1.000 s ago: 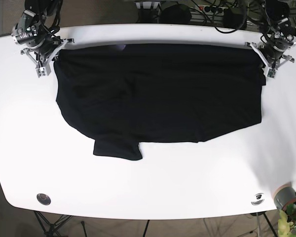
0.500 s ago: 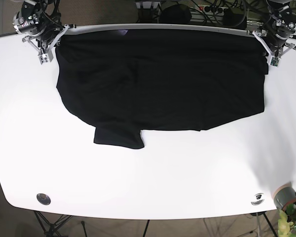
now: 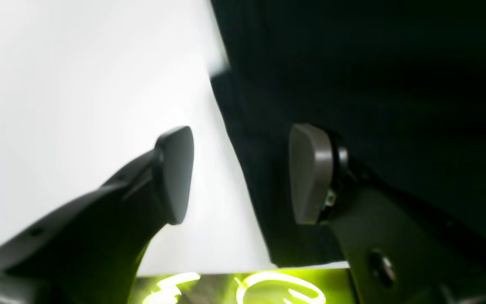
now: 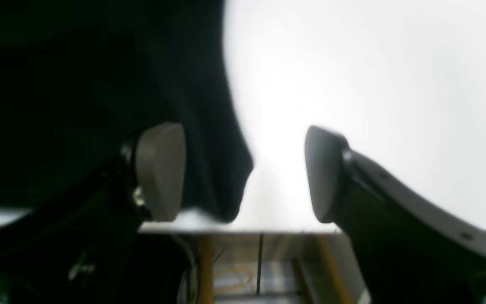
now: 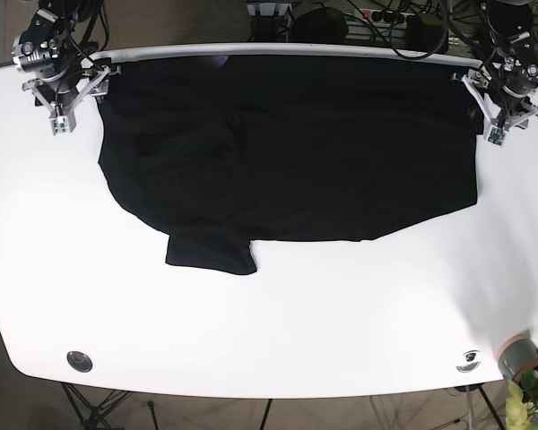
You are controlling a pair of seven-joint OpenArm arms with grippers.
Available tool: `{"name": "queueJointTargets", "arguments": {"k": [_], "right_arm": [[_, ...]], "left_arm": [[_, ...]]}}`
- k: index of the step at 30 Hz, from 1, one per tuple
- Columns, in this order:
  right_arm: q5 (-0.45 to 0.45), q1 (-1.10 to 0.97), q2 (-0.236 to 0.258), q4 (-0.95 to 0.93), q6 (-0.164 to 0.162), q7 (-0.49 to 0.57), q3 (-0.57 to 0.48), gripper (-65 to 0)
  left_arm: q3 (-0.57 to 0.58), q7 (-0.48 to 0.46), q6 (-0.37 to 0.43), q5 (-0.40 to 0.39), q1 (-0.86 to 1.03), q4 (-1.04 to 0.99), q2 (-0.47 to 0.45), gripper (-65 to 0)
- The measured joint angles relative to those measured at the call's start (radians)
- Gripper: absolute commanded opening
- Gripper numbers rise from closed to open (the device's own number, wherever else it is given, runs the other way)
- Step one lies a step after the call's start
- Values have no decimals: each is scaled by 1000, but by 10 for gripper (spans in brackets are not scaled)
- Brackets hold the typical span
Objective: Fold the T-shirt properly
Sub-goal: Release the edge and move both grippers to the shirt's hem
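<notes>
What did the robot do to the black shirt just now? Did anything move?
The T-shirt slid toward the table's far edge; its top hem now lies along that edge. Both grippers, right and left, went back with it and now stand open at its corners. The sleeve flap stayed folded.

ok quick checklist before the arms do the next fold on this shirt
1. Left gripper open: ok, jaws apart.
2. Right gripper open: ok, jaws apart.
3. Each gripper straddles a T-shirt edge: ok in both wrist views, one finger over cloth, one over table.
4. Cloth actually pinched: not ok, nothing gripped.
5. Shirt lying flat: not ok, a sleeve sticks out at the near edge.
6. Far hem on the table: ok.
</notes>
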Motion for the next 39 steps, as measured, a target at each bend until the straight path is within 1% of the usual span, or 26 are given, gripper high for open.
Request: {"name": "queueJointTargets", "arguments": {"k": [5,10,14,16,17,19,21,23,26,32,36,39], "right_arm": [[0,62,27,0,0,-5,-25,-227],[2,159,29,0,0,0,-74,-227],[1,210,29,0,0,-1,-85,-227],[-5,229,31,-6,-2,-4,-107,-227],[-6,244,35,-19,-7,-4,-129,-227],[-2,272,44,-53,-3,-5,-163,-228],[0,309,55,-103,-4,-4,-201,-228],[0,344,62,-143,-4,-2,-223,-228],[0,383,61,-191,-3,-1,-226,-228],[-8,491,62,-316,-7,-8,-227,-228],[-9,570,63,-401,-8,8,-268,-228],[-4,627,75,-478,-8,35,-305,-228]], "left_arm": [[-5,21,1,23,-34,43,-16,-325],[4,-11,0,-2,-104,77,-11,-325],[3,25,-2,28,-172,69,-4,-325],[2,22,0,26,-209,65,-6,-325],[2,15,1,26,-240,64,-5,-325],[7,2,1,14,-278,56,-5,-324],[42,0,1,18,-311,35,-11,-324],[95,13,1,28,-339,-2,-25,-324],[135,17,-7,16,-391,-43,-39,-324],[137,8,1,24,-513,-110,-53,-325],[137,4,1,24,-534,-135,-52,-325],[137,5,0,25,-537,-158,-51,-322]]}}
